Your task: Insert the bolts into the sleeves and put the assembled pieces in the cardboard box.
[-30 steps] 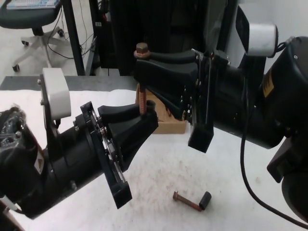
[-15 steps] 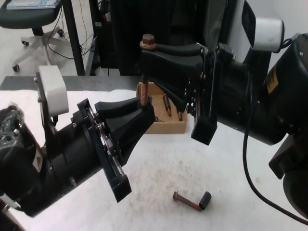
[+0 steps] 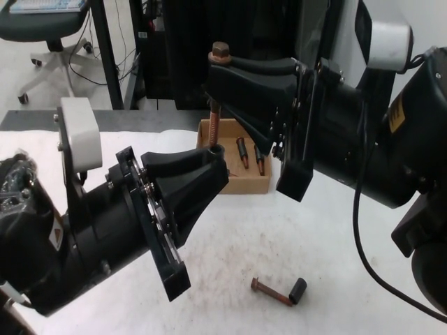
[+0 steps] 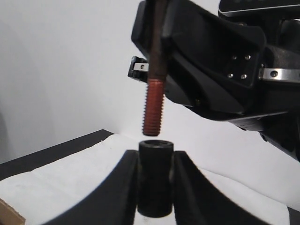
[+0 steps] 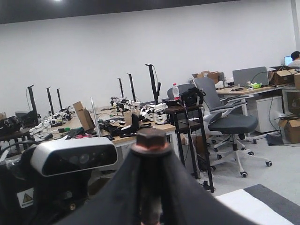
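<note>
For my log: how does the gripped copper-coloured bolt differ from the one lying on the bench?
The gripped copper-coloured bolt stands upright in the right gripper's jaws, tip above the clamped black sleeve; the lying bolt rests flat, a second black sleeve at its end. Same colour.

Readable text: none in any view.
Yellow sticker (image 3: 394, 115): on the right arm (image 3: 363, 160), to the right of the cardboard box (image 3: 234, 184); print too small to read.
Pale sticker (image 3: 59, 241): on the left arm (image 3: 98, 230), nearer the camera than the box and to its left; print illegible.
Warning sticker (image 5: 26, 198): on the left arm's dark body, with a yellow triangle sign; wording illegible.
</note>
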You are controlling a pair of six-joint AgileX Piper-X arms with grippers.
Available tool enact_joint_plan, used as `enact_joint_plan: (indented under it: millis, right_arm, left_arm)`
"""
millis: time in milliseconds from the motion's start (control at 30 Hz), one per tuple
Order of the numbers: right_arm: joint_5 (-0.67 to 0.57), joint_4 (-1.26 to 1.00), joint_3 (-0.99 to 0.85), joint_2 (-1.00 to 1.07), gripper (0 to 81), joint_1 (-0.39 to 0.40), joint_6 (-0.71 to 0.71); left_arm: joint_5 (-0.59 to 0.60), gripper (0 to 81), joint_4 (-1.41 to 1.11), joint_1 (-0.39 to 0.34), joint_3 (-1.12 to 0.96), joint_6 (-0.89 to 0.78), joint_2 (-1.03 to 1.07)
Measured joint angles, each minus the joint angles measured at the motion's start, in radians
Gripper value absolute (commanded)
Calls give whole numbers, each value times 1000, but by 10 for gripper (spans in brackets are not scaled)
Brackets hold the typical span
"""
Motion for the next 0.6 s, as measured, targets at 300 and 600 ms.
enact_joint_plan:
  millis: [300,600]
  right_arm:
    - [0,2,0,0,9,0,0]
    - [0,6,0,0,9,0,-1]
  left_arm:
    - [-12,2,0,0,0,8,0]
    - [-15,2,-8,0,0,14,0]
